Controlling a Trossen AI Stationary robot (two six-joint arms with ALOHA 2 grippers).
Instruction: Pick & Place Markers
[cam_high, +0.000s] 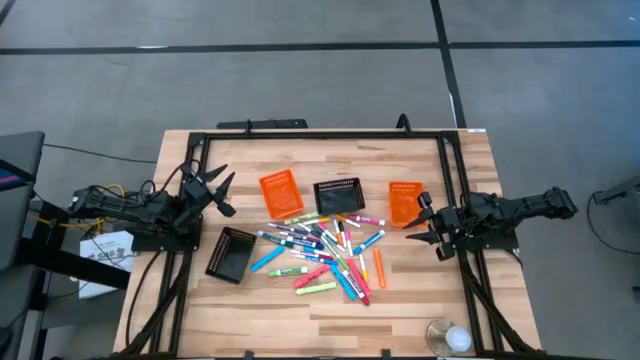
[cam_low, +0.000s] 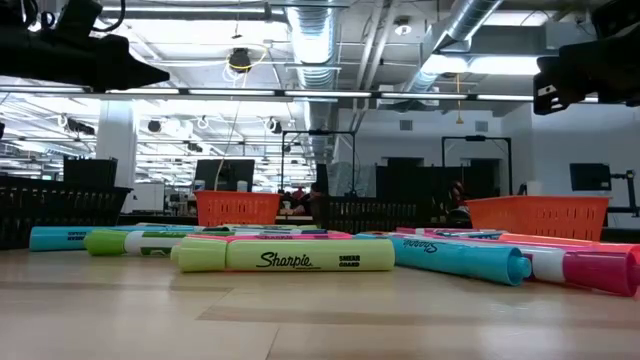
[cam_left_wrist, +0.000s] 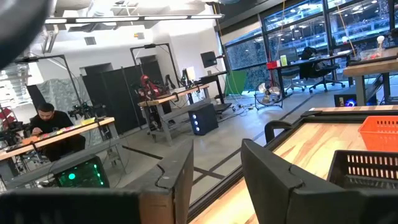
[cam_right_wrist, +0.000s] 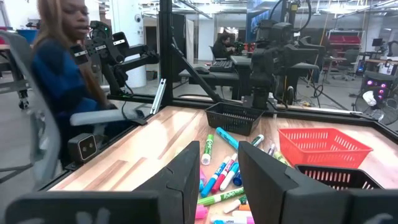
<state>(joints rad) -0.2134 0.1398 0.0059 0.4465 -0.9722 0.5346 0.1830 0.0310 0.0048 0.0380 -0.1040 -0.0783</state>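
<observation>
**Markers heaped mid-desk, both arms parked at the sides**

The left gripper hovers over the desk's left edge, its dark, flat-sided fingers apart and holding nothing. Beside it sits a black perforated basket, with bare pale wood planks in front of it. An orange mesh basket and a second black one stand along the far side. The markers, slim capped cylinders in blue, pink, green and orange, lie crisscrossed at the centre, just in front of those baskets. Another orange basket stands at the heap's right. The right gripper hangs next to it, fingers parted and empty. A black metal frame rims the desk.
</observation>
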